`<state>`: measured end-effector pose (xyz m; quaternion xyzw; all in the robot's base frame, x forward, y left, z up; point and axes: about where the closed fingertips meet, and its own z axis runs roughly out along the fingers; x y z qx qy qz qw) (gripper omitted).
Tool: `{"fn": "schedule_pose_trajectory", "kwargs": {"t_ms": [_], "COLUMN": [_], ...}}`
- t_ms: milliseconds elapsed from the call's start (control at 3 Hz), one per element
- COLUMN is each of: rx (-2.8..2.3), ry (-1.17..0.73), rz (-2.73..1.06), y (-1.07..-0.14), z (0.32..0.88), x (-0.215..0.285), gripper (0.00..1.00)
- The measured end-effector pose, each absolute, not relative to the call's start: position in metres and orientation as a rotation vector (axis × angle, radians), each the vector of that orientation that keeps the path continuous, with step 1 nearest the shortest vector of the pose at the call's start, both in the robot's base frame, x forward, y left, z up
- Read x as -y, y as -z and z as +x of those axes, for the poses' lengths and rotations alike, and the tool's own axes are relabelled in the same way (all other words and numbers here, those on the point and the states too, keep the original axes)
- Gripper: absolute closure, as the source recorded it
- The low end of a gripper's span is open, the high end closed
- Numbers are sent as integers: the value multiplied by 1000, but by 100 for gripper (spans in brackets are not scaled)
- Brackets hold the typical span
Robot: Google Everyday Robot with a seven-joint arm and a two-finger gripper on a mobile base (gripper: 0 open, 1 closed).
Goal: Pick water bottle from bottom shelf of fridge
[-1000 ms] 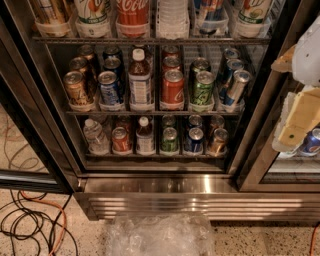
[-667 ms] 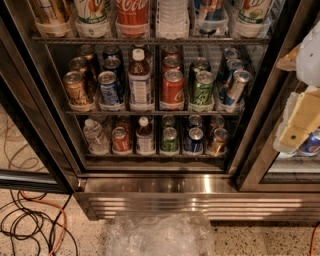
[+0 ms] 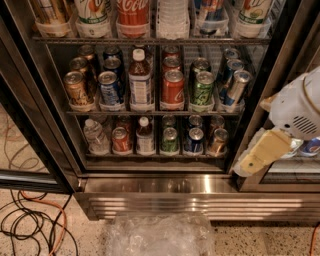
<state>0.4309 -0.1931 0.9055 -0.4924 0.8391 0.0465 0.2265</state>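
The gripper (image 3: pixel 257 155) has come down and drifted left since a moment ago. It now hangs low at the right of the fridge (image 3: pixel 52 125), in front of the dark post between its two bays. The drinks on the shelves sit as they did. The gripper is spread.

Nearest me, down and left of the gripper, a crumpled sheet of clear plastic (image 3: pixel 160 235) lies on the speckled floor (image 3: pixel 260 240). Much farther to its left sprawls a tangle of black and orange cables (image 3: pixel 35 225). Just below the gripper, behind the plastic, runs the ribbed steel base (image 3: pixel 200 205).

Farther back, about level with the gripper and to its left, is the bottom shelf. The copper-coloured can (image 3: pixel 218 141) stands closest to the gripper. After it come a blue can (image 3: pixel 194 140), a green can (image 3: pixel 170 140), a white-capped labelled bottle of dark liquid (image 3: pixel 145 135) and a red can (image 3: pixel 120 140). The water bottle (image 3: pixel 95 136) stands upright at the far left end of that row, just beside the red can and well apart from the gripper.

Up and left of the gripper, the middle shelf holds more cans and a taller labelled bottle (image 3: pixel 140 82). Higher still, a Coca-Cola can (image 3: pixel 132 15) shows at the top.
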Motion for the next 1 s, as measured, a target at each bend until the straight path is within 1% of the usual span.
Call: {"fn": "schedule_pose_trajectory", "kwargs": {"t_ms": [333, 1000], "rx": [-2291, -2301], "ry": [-254, -304], "rz": [-1288, -1201], "y": [-872, -854], "z": [460, 465], "x": [168, 162], "gripper": [0, 0]}}
